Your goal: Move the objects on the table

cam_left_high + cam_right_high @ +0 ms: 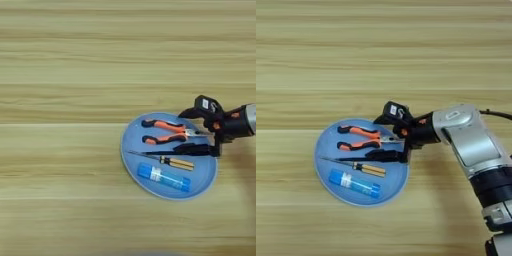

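Four small objects lie on a blue oval plate (131,159) on the light-wood table (75,75). Orange-handled pliers (162,131) rest at the plate's far side, handles pointing left. Below them lies a thin screwdriver (172,161) with a tan handle. A blue tube (164,178) with a white label sits nearest the front rim. My right gripper (376,138) reaches in from the right over the plate's right half. It is open, with one black finger beyond the pliers' metal nose and the other finger (381,156) just in front of it, above the screwdriver.
My silver forearm (468,137) crosses the table's right side in the right eye view, running toward the bottom right corner. Bare wood surrounds the plate to the left, behind and in front.
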